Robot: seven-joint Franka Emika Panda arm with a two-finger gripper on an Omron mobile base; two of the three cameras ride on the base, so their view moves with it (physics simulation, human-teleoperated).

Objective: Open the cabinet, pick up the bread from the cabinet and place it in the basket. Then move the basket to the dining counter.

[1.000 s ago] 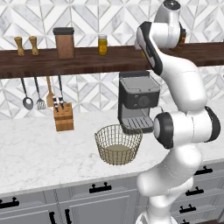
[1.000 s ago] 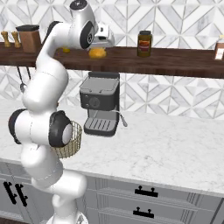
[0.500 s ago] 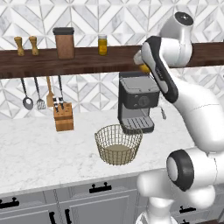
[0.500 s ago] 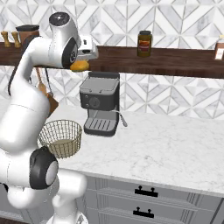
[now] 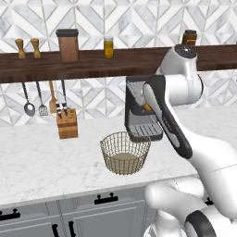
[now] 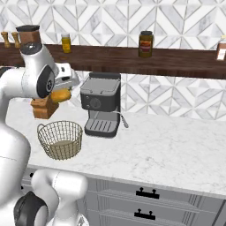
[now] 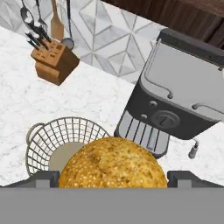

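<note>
Bread sits clamped in the pincer, above the basket at lower left; better to centre over the rim before lowering and letting go.

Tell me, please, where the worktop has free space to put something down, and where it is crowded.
Free: the marble worktop right of the coffee machine, and the stretch left of the knife block. Crowded: around the basket, close to the machine, with the end effector holding the bread above it.
</note>
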